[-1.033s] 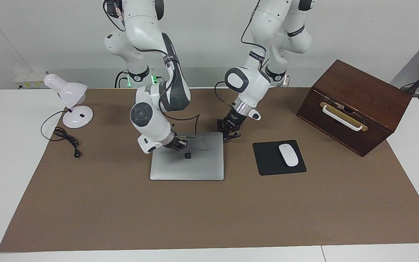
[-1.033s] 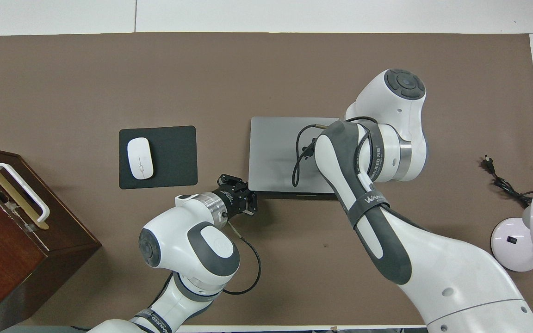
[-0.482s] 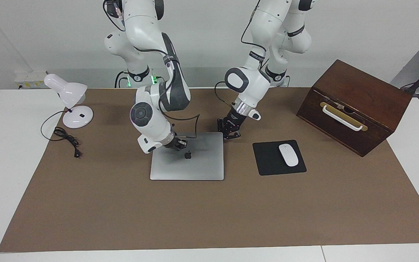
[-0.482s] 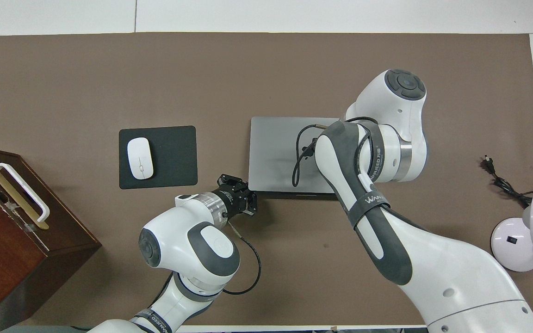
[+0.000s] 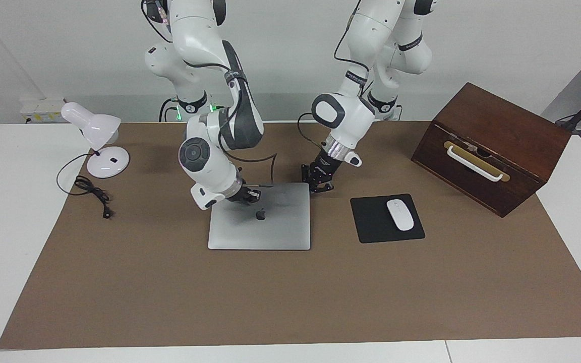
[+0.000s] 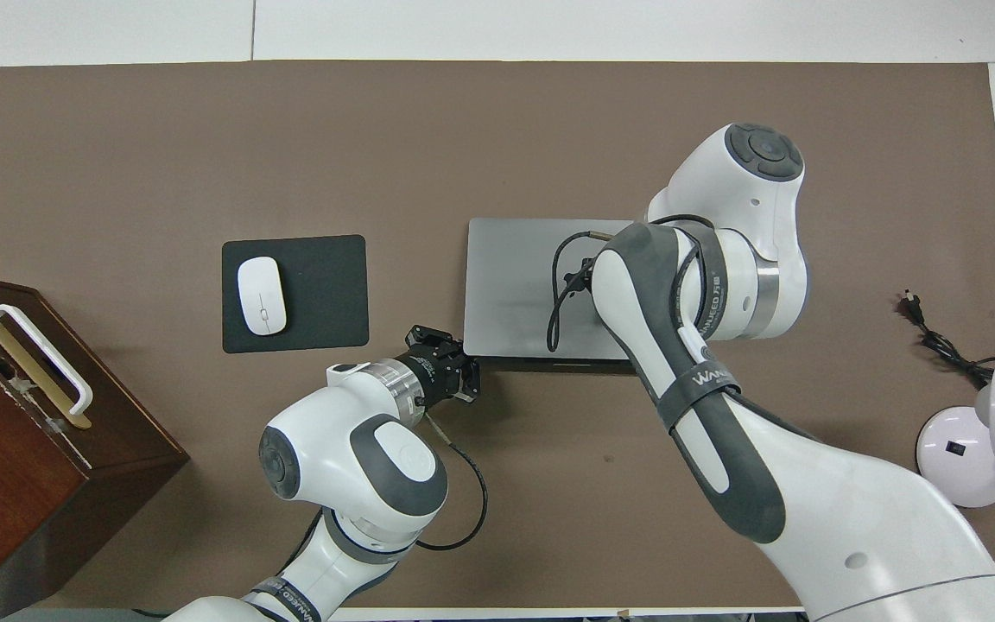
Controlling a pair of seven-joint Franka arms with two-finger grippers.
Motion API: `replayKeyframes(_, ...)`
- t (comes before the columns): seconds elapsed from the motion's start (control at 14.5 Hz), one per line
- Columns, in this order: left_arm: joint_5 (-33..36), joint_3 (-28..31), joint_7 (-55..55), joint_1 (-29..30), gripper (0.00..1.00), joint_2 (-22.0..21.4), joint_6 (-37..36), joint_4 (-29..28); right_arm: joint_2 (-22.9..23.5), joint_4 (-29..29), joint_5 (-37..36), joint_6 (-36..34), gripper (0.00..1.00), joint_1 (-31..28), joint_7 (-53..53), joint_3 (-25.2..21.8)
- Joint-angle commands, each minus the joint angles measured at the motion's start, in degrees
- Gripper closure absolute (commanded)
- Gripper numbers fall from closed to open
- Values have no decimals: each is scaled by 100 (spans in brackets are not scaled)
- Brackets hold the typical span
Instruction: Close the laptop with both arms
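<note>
Facing view shows the right gripper [image 5: 253, 195] low over the lid of the laptop [image 5: 265, 227], near the edge closest to the robots. Its jaws are pressed together and pinch nothing. If the tips touch the lid or hang just above it cannot be told.

The left gripper [image 5: 323, 185] sits low at the laptop's corner closest to the robots, toward the left arm's end of the counter. Its jaws are pressed together too, with nothing between them. In the overhead view the left gripper [image 6: 461, 378] is just beside that corner of the laptop [image 6: 510, 285].

The laptop lies flat on the brown mat [image 5: 290, 302], lid down, with the dark apple mark on top. It looks closed already, so the job seems almost done.

The laptop is likely thin, stiff and a bit heavy for its size. Its metal lid looks smooth, so jaws could slip on it. It is better pushed down from the top with shut tips than pinched. A soft press near the lid's edge should do, since a hard poke could hurt the screen inside.

Beside the laptop, toward the left arm's end, a white mouse [image 5: 400, 215] rests on a black mouse pad [image 5: 371, 222]. A brown wooden box [image 5: 492, 146] stands at that end. A white lamp [image 5: 96, 141] stands at the right arm's end.
</note>
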Motion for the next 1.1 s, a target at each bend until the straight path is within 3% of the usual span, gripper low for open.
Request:
replayKeyframes(0.0,-147,43,72,-84,100,31,-32,-339,-168,13,135,-175,100,-24,43,-35)
replayKeyframes(0.48,-138,43,222,417,100,-100,-383,-286,-590,83,-278,-535,100,-990,-18,457)
replayKeyframes(0.76,-138,34,213,583,100,-188,-506,-251,-854,706,-1077,-1062,100,-2026,-229,1185)
replayKeyframes(1.03,-129,43,213,821,100,-276,-744,-154,-1161,813,-1472,-1230,100,-2765,-783,1528)
